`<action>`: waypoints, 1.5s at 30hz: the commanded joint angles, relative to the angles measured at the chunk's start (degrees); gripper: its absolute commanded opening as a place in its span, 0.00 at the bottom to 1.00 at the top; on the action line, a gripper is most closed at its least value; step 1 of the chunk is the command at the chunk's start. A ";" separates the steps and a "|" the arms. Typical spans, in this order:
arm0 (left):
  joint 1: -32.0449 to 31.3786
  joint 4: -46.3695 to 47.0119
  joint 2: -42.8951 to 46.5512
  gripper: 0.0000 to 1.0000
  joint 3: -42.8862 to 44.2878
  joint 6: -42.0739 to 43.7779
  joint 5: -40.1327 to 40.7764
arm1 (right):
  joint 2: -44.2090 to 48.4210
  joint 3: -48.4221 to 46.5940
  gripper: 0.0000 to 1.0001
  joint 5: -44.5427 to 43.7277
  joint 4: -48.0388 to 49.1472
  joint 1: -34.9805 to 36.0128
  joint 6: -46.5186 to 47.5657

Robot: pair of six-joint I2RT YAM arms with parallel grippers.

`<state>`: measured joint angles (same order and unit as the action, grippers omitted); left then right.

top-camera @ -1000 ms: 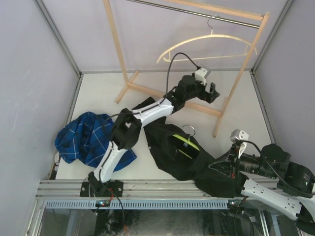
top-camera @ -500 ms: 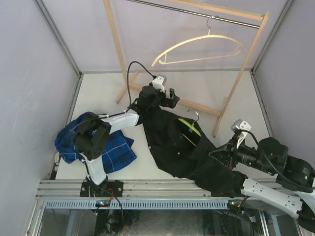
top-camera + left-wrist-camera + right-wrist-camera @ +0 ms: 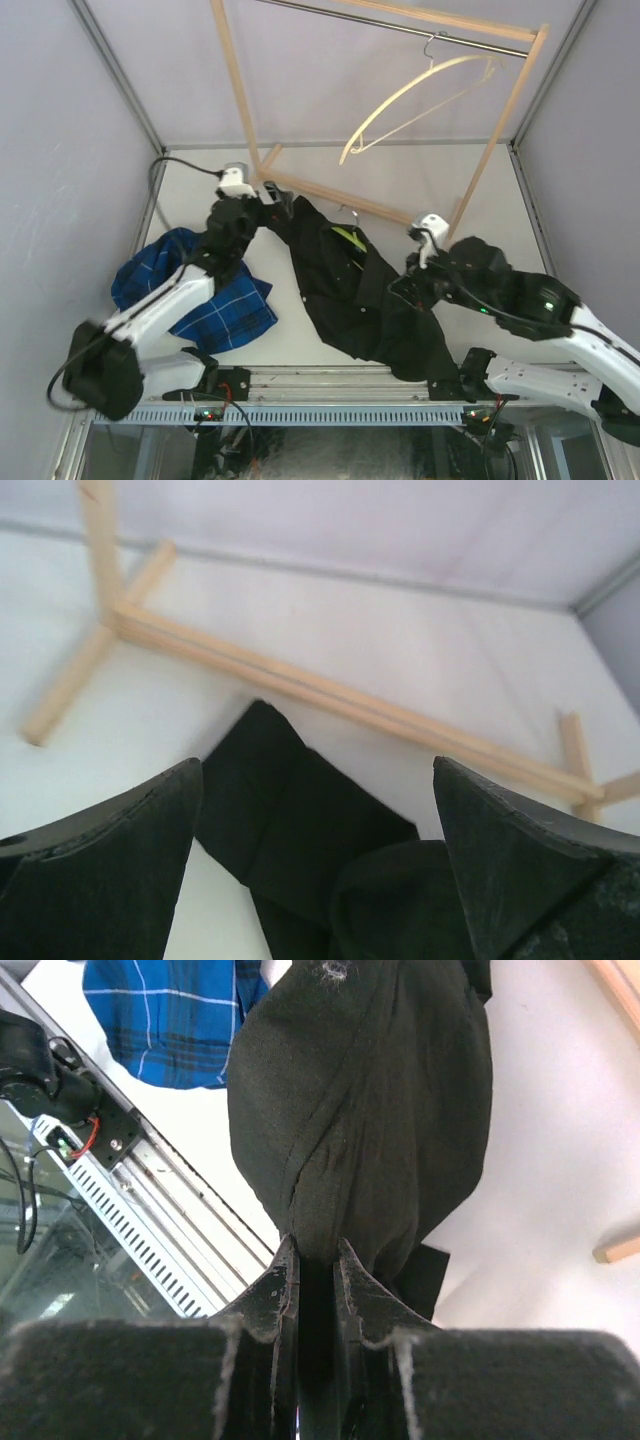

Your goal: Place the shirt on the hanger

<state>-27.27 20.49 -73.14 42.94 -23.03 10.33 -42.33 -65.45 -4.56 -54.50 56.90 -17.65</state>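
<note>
The black shirt [image 3: 345, 290] lies crumpled across the middle of the table, its near part raised. A bit of the lime-green hanger [image 3: 347, 238] shows inside its upper part, metal hook [image 3: 346, 212] sticking out toward the rack. My right gripper [image 3: 405, 288] is shut on a fold of the shirt [image 3: 370, 1110], and in the right wrist view the right gripper [image 3: 317, 1250] pinches bunched fabric. My left gripper [image 3: 272, 196] hovers open at the shirt's far-left corner. The left gripper [image 3: 315, 770] straddles a flat black flap of the shirt [image 3: 290, 820] without touching it.
A blue plaid shirt [image 3: 190, 290] lies at the left. The wooden rack's base beam [image 3: 340, 198] crosses just behind the shirt, with its posts [image 3: 232, 90] either side. A cream hanger [image 3: 420, 100] hangs tilted on the rail above. The metal frame rail [image 3: 150, 1210] runs along the near edge.
My left arm swung from the rack's right side over to the shirt's far-left corner. My right arm moved up and left, pulling the shirt with it. The cream hanger is swinging.
</note>
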 commanded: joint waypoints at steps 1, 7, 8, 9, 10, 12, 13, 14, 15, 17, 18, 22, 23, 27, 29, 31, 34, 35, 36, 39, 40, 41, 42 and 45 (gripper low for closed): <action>1.49 -14.50 14.63 1.00 1.44 -0.46 10.73 | -7.61 -3.21 0.00 -2.38 12.70 2.89 1.93; 1.91 -28.26 32.60 1.00 2.95 3.52 18.75 | -23.49 -11.75 0.00 -12.42 22.64 8.13 3.89; 1.87 -29.97 34.93 1.00 2.88 4.46 19.39 | -25.96 -13.83 0.00 -14.30 24.12 8.63 4.41; 1.87 -31.54 36.97 1.00 2.78 5.23 20.03 | -28.33 -15.73 0.00 -16.47 25.61 8.88 4.72; 1.87 -33.16 38.71 1.00 2.70 5.85 20.79 | -30.56 -17.49 0.00 -18.47 27.35 9.00 5.03; 1.89 -35.92 41.73 1.00 2.49 7.02 21.39 | -35.05 -21.45 0.00 -21.89 30.50 9.03 6.04; 1.86 -36.90 42.91 1.00 2.11 7.63 21.91 | -37.40 -23.67 0.00 -23.93 31.97 8.89 6.51; 1.84 -37.91 43.94 1.00 1.85 8.01 22.64 | -39.60 -25.89 0.00 -25.44 33.33 8.65 7.29; 1.84 -38.95 44.71 1.00 1.56 8.38 23.32 | -41.75 -28.99 0.00 -26.47 34.60 8.29 7.84; 1.88 -40.81 45.97 1.00 1.10 9.04 24.09 | -46.22 -34.48 0.00 -28.06 35.63 7.20 8.00; 1.88 -41.40 46.52 1.00 0.77 9.25 24.54 | -49.10 -37.64 0.00 -28.31 35.76 6.51 7.86; 1.87 -42.55 48.29 1.00 -0.99 9.93 25.34 | -58.02 -49.99 0.00 -30.26 35.61 4.18 7.58; 1.87 -42.74 48.58 1.00 -1.23 9.89 25.19 | -60.20 -53.28 0.00 -31.05 35.02 3.58 7.93; 1.87 -43.48 48.81 1.00 -1.74 10.02 24.47 | -66.97 -64.69 0.00 -32.78 32.36 0.74 9.22; 1.86 -43.76 48.80 1.00 -1.83 9.89 23.99 | -67.73 -66.54 0.00 -31.84 32.58 -1.05 9.25; 1.87 -43.85 48.78 1.00 -1.89 9.78 23.77 | -66.82 -65.42 0.00 -30.05 34.37 -2.69 9.55; 1.84 -44.20 48.62 1.00 -1.90 9.59 23.28 | -63.90 -60.43 0.00 -27.67 39.02 -4.82 10.94; 1.89 -44.22 48.74 1.00 -1.94 9.58 22.72 | -62.98 -59.05 0.00 -27.36 40.27 -5.25 11.16; 1.87 -44.20 48.79 1.00 -1.99 9.62 22.41 | -62.15 -58.05 0.00 -27.13 40.87 -5.81 10.87; 2.12 -44.35 49.12 1.00 -1.92 9.75 22.40 | -59.56 -56.32 0.00 -26.38 40.08 -7.04 8.36; 2.27 -44.45 49.27 1.00 -1.91 9.75 22.59 | -58.85 -56.24 0.00 -26.24 38.69 -7.36 7.08; 2.41 -44.58 49.44 1.00 -1.94 9.75 22.85 | -58.08 -55.78 0.00 -26.32 37.42 -7.43 5.98; 2.51 -44.64 49.64 1.00 -2.04 9.71 23.03 | -57.02 -54.69 0.00 -26.63 36.60 -7.31 5.24; 2.82 -44.60 49.87 1.00 -2.33 9.43 22.77 | -52.21 -47.71 0.00 -29.35 36.95 -5.86 4.23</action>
<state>-25.19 -24.75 -24.05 41.93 -14.35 33.76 -104.03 -117.97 -28.05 -22.22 50.43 -10.44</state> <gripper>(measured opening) 0.998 0.084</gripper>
